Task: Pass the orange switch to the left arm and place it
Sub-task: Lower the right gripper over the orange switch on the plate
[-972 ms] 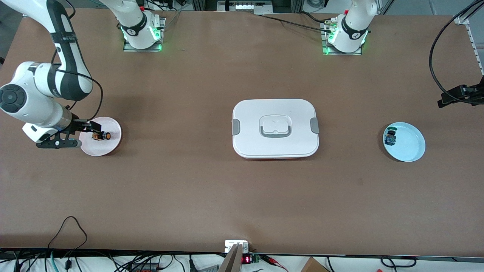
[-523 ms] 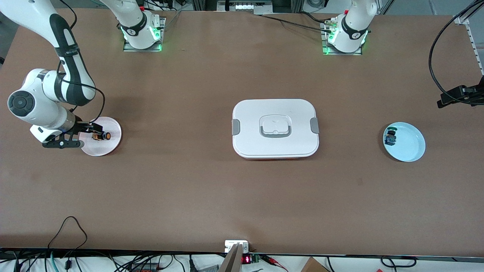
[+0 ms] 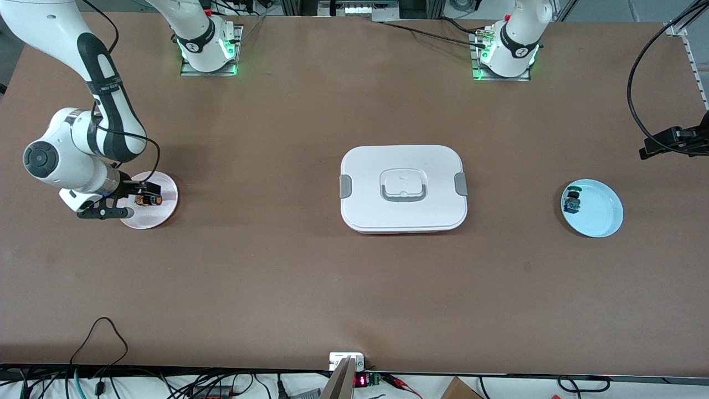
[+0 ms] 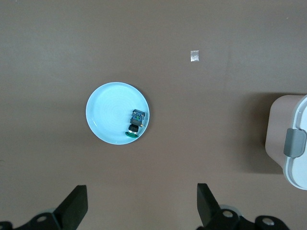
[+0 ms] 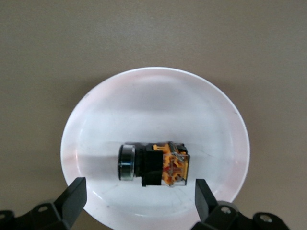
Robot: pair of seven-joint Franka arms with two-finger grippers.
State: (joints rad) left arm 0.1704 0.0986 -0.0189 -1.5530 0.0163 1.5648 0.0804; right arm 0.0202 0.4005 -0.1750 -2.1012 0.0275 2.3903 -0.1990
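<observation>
Wide open and empty, the right pincer (image 5: pixel 136 201) straddles the orange switch (image 5: pixel 153 164) on its pink plate (image 5: pixel 211 115); an off-centre squeeze could roll it away, while the left pincer (image 4: pixel 141 211), also open and empty, waits over the desk (image 3: pixel 277 266).

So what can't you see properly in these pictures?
- Left gripper: partly cut off in the front view, at its right edge; only the open fingertips show in the left wrist view.
- Box: cut off by the left wrist view's edge.
- Green-capped switch: too small in the front view for detail.
</observation>
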